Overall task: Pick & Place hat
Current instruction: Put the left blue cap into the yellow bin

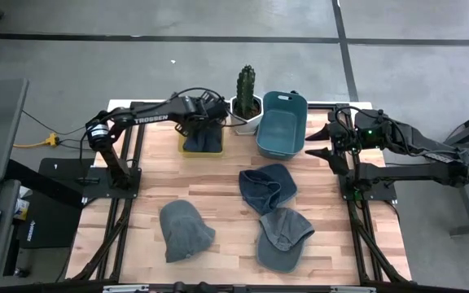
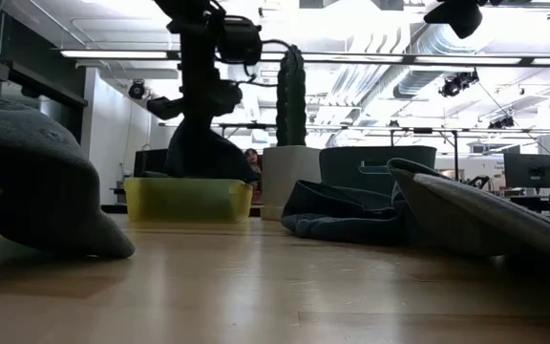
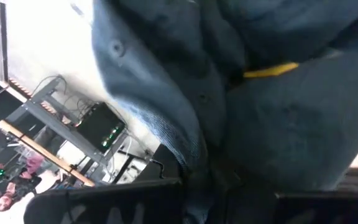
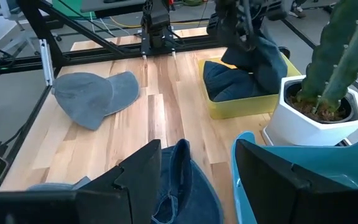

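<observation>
Left claw point(image 1: 208, 122), limp dark-blue hat point(image 1: 204, 140)

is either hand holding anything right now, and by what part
The left hand is shut on a dark blue hat, pinching its fabric at the top, above the yellow bin. The right hand is open and holds nothing.

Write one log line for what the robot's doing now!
left gripper: shut on dark blue hat over yellow bin | right gripper: open, waiting beside teal bin

My left arm reaches forward and toward the middle, its gripper point(image 1: 204, 130) pointing down with jaws clamped tight. My right arm is folded back at the worktop's right edge, its gripper point(image 1: 322, 140) with jaws spread wide.
</observation>
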Robot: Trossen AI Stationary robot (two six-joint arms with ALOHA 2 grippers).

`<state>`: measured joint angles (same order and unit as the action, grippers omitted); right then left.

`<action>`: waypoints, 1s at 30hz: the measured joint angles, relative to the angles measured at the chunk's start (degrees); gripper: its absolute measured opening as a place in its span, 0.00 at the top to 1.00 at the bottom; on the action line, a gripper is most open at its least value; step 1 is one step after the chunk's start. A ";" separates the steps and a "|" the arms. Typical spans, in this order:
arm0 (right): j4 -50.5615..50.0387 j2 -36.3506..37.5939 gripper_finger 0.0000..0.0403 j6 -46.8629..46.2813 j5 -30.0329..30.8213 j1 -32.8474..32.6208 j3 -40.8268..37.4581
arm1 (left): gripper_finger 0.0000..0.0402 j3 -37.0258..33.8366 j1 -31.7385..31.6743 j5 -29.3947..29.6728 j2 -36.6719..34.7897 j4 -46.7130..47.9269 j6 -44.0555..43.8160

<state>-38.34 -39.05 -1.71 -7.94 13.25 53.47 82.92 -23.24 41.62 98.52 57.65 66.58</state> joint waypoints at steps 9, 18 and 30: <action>0.00 0.00 0.50 0.20 1.04 0.00 0.00 | 0.98 -0.97 0.50 -0.50 0.02 0.09 -1.69; 0.00 0.00 0.50 0.18 1.16 0.00 0.00 | 0.88 -0.97 1.92 -6.57 0.04 1.38 -5.25; 0.00 0.00 0.50 0.09 1.16 -0.01 0.02 | 0.70 -0.97 1.90 -10.01 0.02 7.11 -16.75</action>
<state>-38.35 -39.05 -1.62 -6.79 13.24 53.49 81.95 -21.34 31.60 98.54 64.76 49.83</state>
